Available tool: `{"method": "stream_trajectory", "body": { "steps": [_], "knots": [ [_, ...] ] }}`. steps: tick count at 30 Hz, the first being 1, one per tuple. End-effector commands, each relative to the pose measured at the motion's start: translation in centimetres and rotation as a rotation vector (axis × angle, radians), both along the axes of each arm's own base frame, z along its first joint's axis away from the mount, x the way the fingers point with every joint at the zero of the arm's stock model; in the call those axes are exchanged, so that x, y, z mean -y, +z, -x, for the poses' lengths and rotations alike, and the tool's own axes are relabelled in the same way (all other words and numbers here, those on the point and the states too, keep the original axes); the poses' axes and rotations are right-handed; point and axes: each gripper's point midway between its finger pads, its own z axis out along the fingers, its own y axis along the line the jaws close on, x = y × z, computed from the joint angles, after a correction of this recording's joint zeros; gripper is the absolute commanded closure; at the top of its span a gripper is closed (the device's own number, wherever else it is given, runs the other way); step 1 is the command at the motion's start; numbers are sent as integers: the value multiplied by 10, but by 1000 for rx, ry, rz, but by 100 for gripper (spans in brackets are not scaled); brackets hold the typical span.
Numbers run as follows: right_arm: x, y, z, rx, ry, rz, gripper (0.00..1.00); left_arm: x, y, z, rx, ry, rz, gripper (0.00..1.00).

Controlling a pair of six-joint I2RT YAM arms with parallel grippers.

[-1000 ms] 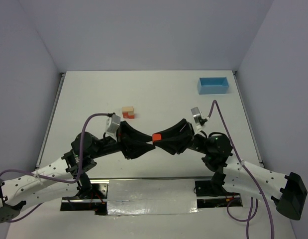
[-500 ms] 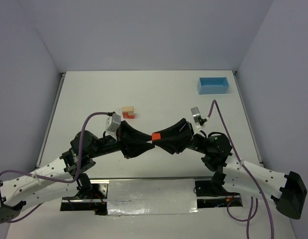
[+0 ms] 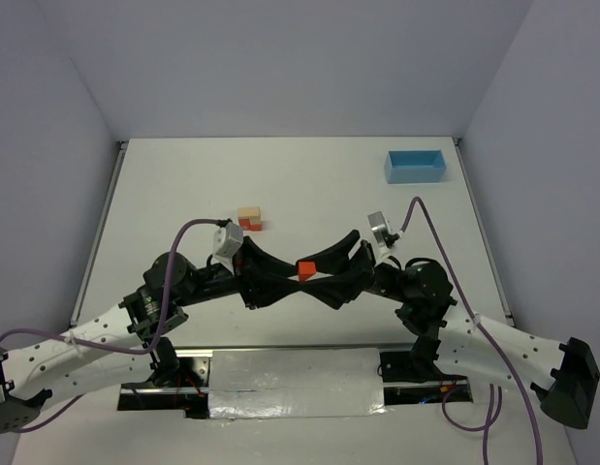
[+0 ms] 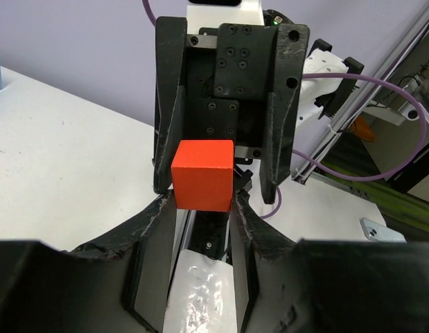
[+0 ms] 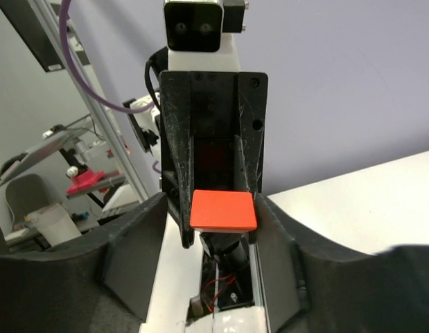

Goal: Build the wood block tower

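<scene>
**Cube hangs in mid-air between two grippers, with only one gripping it**

Top view: the left gripper [image 3: 296,277] and right gripper [image 3: 319,274] meet nose to nose above the near middle of the table [image 3: 309,184]. A red-orange cube [image 3: 305,268] sits between their tips. The wood block tower [image 3: 248,218], tan and red-orange pieces, stands on the table farther off and to the left, well apart from both. A blue tray [image 3: 414,166] sits far right. This view alone places the tower, but it cannot show which jaws hold the cube.

Left wrist view: this settles it. The left gripper's own fingers [image 4: 150,232] are clamped on the cube, pinching only its lower corners. The right gripper's fingers [image 4: 167,104] stand apart, one close against a cube face and the other clear of it. The likely failure is that the close finger drags the cube as the right arm backs away. With so shallow a pinch, the cube could twist or fall.

Right wrist view: the cube is seen from the other side, sitting between the left gripper's fingers. The right jaws gape around it with a gap on at least one side. The white table top is visible, but the drop cannot be judged from here. Later, bulky fingers near so small a stack could knock it over.
</scene>
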Motion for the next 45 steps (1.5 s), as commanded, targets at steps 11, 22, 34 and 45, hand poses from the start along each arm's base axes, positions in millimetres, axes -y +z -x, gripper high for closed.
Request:
{"method": "stream_trajectory", "body": {
  "steps": [11,22,34,45],
  "knots": [
    [8,13,-6,22,-81,10,0,-8,16,7,89,-9,41,100],
    [17,15,0,190,-114,140,0,-9,3,12,83,-30,-37,100],
    [18,-9,12,204,-2,491,0,-19,-12,32,117,-124,-199,100],
    [-3,-21,23,72,187,603,17,-36,-26,24,106,-66,-384,100]
  ]
}}
